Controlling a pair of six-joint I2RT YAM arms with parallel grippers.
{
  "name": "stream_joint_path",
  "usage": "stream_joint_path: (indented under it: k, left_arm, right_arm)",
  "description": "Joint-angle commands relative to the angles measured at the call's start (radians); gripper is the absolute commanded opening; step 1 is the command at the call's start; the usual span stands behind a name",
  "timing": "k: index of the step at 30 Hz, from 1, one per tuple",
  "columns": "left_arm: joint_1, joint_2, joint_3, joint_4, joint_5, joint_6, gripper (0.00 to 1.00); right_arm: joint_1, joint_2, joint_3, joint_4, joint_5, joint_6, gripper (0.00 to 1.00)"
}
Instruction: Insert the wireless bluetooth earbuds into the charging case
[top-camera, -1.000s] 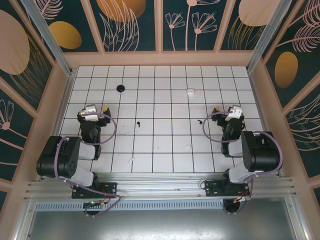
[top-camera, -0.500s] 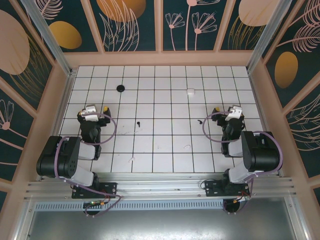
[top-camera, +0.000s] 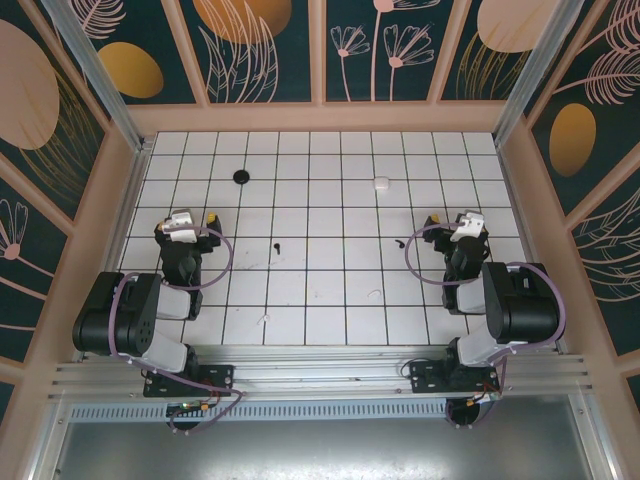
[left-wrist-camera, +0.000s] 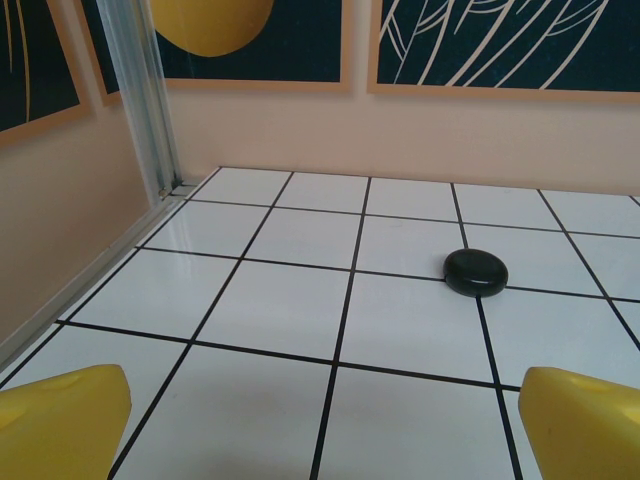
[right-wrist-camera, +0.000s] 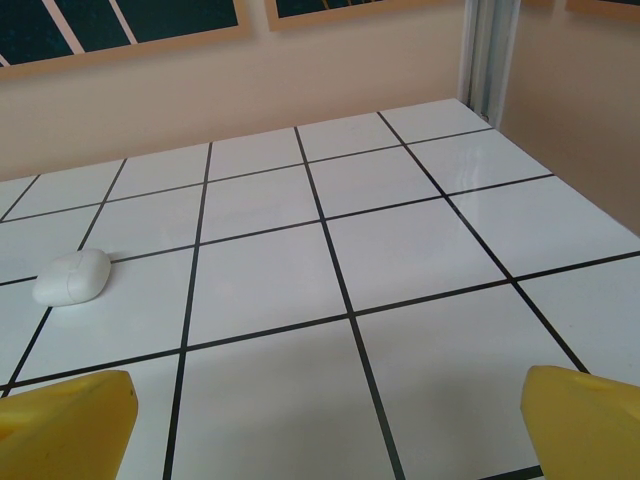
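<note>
Left wrist: left fingers (left-wrist-camera: 62, 425), yellow-tipped, sit at the two lower corners of the view, spread wide, with bare tile between them and nothing gripped. A glossy black rounded disc (left-wrist-camera: 476, 271) lies ahead and right of centre, resting on a grid line. An aluminium post (left-wrist-camera: 148, 95) stands in the far left corner against the peach wall.

Right wrist: right fingers (right-wrist-camera: 66, 420), also yellow-tipped, are spread wide at the lower corners, holding nothing. The charging case (right-wrist-camera: 72, 276) is a smooth white pebble-shaped box that looks closed. It lies flat at the far left of this view, beside a grid line and apart from the fingers.

Top external: white tiled desk (top-camera: 325, 210) with black grid lines, walled by dark floral panels. Both arms are folded at the near edge, wrists aimed at the far wall, well apart.
- Case: far half of the desk, right of centre, ahead and left of the right fingers.
- Earbud A (top-camera: 276, 245): tiny black piece on bare tile, between the arms, nearer the left one.
- Earbud B (top-camera: 401, 243): same kind, just left of the right fingers.
- The earbuds are well apart from each other and from the case, and nearer the arms than the case is. Neither arm touches them.
- Disc: far left part of the desk, ahead of the left fingers.
- Faint white scuffs (top-camera: 372, 294) mark the near tiles.
</note>
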Motion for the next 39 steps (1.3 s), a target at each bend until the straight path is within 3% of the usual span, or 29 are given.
stream_joint_path:
  k: [1, 10, 14, 20, 23, 26, 30, 33, 39]
  left_arm:
    - [0.007, 0.003, 0.017, 0.0, -0.009, -0.012, 0.99]
    - [0.007, 0.001, 0.012, 0.003, -0.009, -0.012, 0.99]
    - [0.008, -0.038, 0.031, -0.056, -0.038, -0.022, 0.98]
    - [0.007, -0.155, 0.144, -0.344, -0.026, -0.019, 0.98]
    - [0.007, -0.198, 0.218, -0.496, -0.03, -0.073, 0.99]
    - [0.007, -0.21, 0.318, -0.665, 0.014, -0.137, 0.98]
    - [0.004, -0.214, 0.391, -0.772, 0.09, -0.229, 0.96]
    - [-0.01, -0.186, 0.432, -0.849, 0.147, -0.309, 0.94]
    - [-0.2, -0.132, 0.453, -0.898, 0.164, -0.336, 0.91]
  right_arm:
    - [0.004, 0.005, 0.014, 0.043, -0.012, -0.003, 0.99]
    - [0.003, 0.004, 0.014, 0.044, -0.018, -0.007, 0.99]
    - [0.008, -0.056, 0.039, -0.051, -0.08, -0.038, 0.99]
    - [0.02, -0.195, 0.164, -0.387, -0.082, -0.007, 0.99]
    - [0.034, -0.196, 0.314, -0.632, -0.024, 0.112, 0.99]
    - [0.043, -0.1, 0.532, -0.96, -0.013, 0.234, 0.99]
    - [0.066, 0.095, 0.816, -1.232, -0.12, 0.278, 0.98]
    - [0.124, 0.257, 1.032, -1.417, -0.12, 0.282, 0.95]
    - [0.258, 0.463, 1.3, -1.593, -0.026, 0.257, 0.96]
